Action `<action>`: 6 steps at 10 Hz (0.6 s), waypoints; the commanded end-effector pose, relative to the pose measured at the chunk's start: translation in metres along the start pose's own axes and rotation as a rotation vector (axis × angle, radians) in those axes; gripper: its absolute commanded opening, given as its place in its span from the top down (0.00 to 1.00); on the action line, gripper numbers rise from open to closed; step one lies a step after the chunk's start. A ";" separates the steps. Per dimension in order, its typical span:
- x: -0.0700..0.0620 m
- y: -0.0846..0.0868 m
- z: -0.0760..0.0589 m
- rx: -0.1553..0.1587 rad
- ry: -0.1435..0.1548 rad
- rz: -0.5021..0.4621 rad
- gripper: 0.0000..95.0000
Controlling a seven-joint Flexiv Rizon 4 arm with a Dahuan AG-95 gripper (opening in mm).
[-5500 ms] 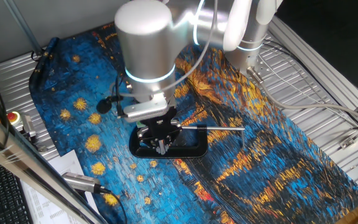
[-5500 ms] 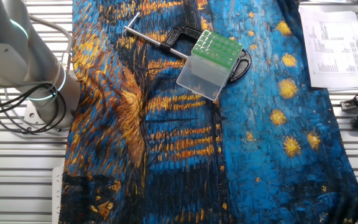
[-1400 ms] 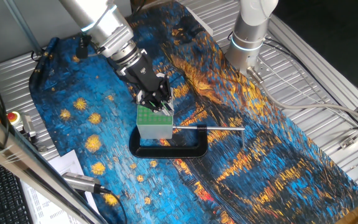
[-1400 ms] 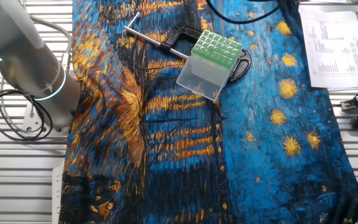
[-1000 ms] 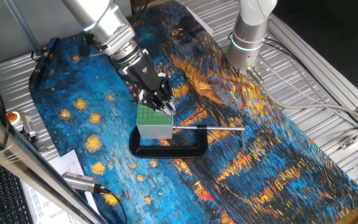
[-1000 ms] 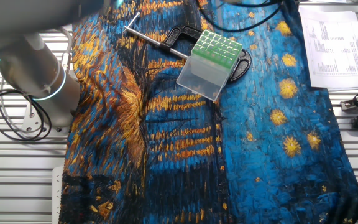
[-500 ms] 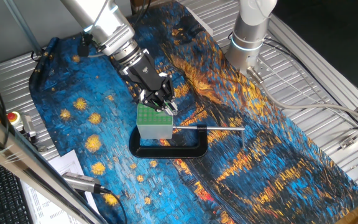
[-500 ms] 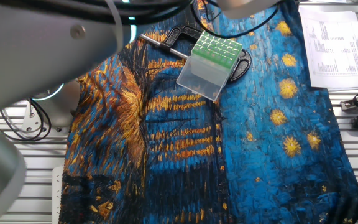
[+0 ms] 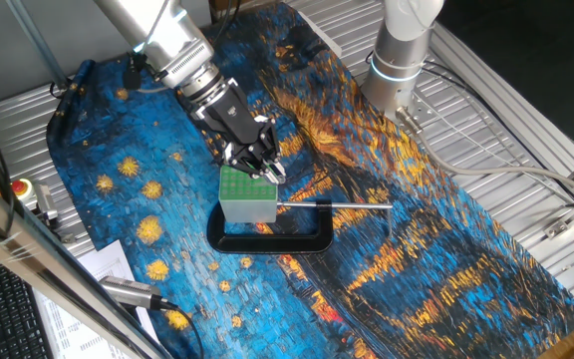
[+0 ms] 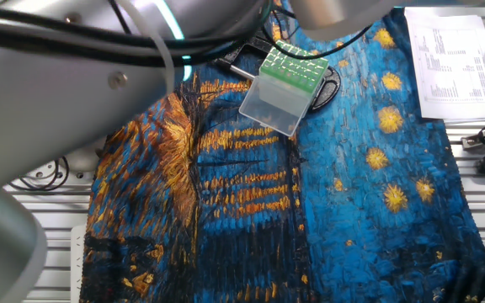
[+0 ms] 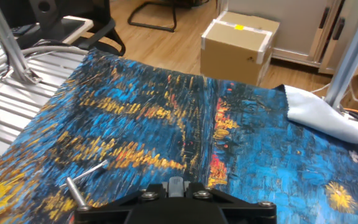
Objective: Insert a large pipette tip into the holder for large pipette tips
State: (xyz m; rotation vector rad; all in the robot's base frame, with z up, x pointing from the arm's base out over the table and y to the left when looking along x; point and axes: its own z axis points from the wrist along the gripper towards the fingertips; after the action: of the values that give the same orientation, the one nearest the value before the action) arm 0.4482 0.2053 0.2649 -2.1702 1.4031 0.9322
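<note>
claw (image 9: 258,169): over box's far-right corner, grip state unclear | tip: not discernible | box (image 9: 246,195): in black clamp (image 9: 270,239), mid-cloth | advice: align vertically over one hole, descend slowly

end effector (image 9: 258,165) risen off holder (image 9: 246,194) since start, arm (image 10: 74,93) now filling other fixed view

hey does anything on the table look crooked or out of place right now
Nothing is spilled or damaged. The one odd thing: the holder sits inside a black C-clamp lying on the cloth, whose metal rod meets its side. The gripper hangs well above its green top, and the tip cannot be made out.
</note>
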 end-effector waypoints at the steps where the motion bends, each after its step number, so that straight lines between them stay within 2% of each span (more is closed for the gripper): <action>1: 0.002 0.000 0.000 0.013 -0.029 -0.003 1.00; 2: 0.004 0.000 0.000 0.008 -0.045 -0.006 1.00; 3: 0.003 0.002 -0.001 -0.002 -0.049 -0.008 1.00; 6: 0.004 0.007 -0.003 -0.003 -0.054 -0.008 1.00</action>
State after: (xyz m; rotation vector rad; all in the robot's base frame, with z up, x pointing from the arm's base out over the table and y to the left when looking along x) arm 0.4464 0.1981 0.2637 -2.1440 1.3648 0.9823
